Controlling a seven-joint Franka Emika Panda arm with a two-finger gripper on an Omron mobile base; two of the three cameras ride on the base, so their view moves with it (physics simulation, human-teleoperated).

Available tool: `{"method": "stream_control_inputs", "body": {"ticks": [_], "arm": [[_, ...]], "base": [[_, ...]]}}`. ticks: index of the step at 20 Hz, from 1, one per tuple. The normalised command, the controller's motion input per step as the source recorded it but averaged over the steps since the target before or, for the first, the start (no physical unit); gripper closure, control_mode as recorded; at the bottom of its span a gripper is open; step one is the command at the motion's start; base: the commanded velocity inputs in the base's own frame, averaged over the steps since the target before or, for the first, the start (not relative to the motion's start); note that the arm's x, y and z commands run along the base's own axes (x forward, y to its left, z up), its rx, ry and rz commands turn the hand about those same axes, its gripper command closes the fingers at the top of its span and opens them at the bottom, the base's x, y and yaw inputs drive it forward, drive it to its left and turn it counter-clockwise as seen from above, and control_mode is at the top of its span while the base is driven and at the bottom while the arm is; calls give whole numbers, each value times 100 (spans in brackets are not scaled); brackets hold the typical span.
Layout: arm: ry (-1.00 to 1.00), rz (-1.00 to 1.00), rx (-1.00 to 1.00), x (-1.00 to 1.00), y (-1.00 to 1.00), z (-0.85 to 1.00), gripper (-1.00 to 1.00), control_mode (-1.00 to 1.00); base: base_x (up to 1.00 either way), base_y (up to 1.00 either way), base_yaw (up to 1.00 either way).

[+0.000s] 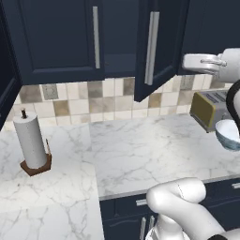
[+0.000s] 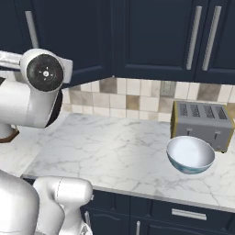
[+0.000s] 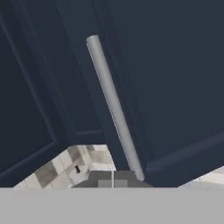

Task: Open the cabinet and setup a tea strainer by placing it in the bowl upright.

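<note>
The bowl is cut by the left base view's right edge; the cabinet interior is too dark to read.

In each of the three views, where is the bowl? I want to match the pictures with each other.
Left base view: the bowl sits at the right edge, on the counter, in front of the toaster.
Right base view: the bowl lies lower right, on the counter in front of the toaster.
Hand view: not in it.
Shared landmark: the toaster, right behind the bowl in both base views.

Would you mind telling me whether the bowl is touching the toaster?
Cannot tell. In the right base view the bowl overlaps the toaster, hiding any gap; the left base view does likewise.
</note>
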Motion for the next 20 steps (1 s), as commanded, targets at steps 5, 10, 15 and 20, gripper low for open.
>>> {"method": "stream_control_inputs", "body": {"ticks": [5,10,15,20], "arm": [[2,0,-19,-39,46,17,-100,-100],[8,-7,-16,-4,44,0,-100,-100],[26,-6,-37,0,58,0,-100,-100],[16,-24,-41,11,34,0,-100,-100]], "base": [[0,0,0],[0,0,0],[0,0,0],[0,0,0]]}}
